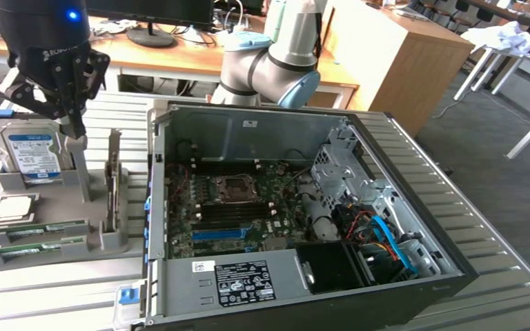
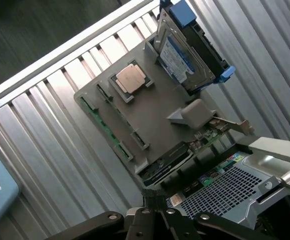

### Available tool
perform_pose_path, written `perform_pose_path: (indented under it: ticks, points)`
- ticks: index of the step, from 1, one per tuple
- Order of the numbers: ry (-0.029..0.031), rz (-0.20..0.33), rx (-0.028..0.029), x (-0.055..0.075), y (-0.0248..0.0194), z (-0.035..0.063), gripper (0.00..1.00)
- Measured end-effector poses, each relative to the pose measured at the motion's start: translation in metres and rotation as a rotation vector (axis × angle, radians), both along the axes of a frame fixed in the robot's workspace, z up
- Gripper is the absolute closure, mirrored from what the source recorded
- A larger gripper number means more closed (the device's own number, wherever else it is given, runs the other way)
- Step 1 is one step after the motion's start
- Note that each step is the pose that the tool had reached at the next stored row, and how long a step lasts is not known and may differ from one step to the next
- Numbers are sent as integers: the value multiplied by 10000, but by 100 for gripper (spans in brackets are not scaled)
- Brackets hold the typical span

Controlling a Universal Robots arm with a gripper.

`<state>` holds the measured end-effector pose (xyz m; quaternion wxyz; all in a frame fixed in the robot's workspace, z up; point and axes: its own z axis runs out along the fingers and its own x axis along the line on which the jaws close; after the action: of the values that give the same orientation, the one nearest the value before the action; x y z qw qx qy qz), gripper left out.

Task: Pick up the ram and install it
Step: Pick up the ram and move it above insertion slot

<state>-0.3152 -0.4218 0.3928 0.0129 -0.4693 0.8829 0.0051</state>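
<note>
Two green ram sticks point(image 1: 35, 230) point(image 1: 27, 252) sit on edge in slots at the near end of a grey holder point(image 1: 99, 241). In the wrist view one ram stick point(image 2: 106, 129) runs along the holder's rim as a thin green strip. My black gripper point(image 1: 74, 129) hangs above the holder's far part, beside the hard drive, well clear of the ram. Its fingers point(image 2: 154, 200) are shut together with nothing between them.
The holder also carries a silver hard drive point(image 1: 31, 155) point(image 2: 182, 55), a CPU point(image 1: 14, 207) point(image 2: 131, 77) and an upright expansion card point(image 1: 113, 183). The open computer case point(image 1: 159, 207), with motherboard point(image 1: 237, 207) and blue slot point(image 1: 221, 233), stands at the exterior view's right of the holder.
</note>
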Motion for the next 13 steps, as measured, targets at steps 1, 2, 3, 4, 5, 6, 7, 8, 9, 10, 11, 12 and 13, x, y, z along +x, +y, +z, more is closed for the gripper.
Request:
perform_pose_path:
  ticks: [1, 2, 3, 4, 5, 6, 7, 8, 9, 10, 11, 12, 13]
  points:
    - [0, 118, 0, 0, 0, 0, 90]
    - [0, 229, 0, 0, -1, 0, 90]
    - [0, 339, -1, 0, -1, 0, 90]
    - [0, 450, 0, 0, -1, 0, 90]
    - [-1, 558, 0, 0, -1, 0, 90]
    - [0, 667, 0, 0, -1, 0, 90]
    - [0, 788, 0, 0, -1, 0, 90]
    - [0, 897, 0, 0, -2, 0, 90]
    - [0, 1004, -1, 0, -2, 0, 90]
    - [0, 1111, 0, 0, -2, 0, 90]
    - [-1, 1216, 0, 0, -2, 0, 90]
    - [0, 1321, 0, 0, -3, 0, 90]
    - [0, 1427, -1, 0, -3, 0, 90]
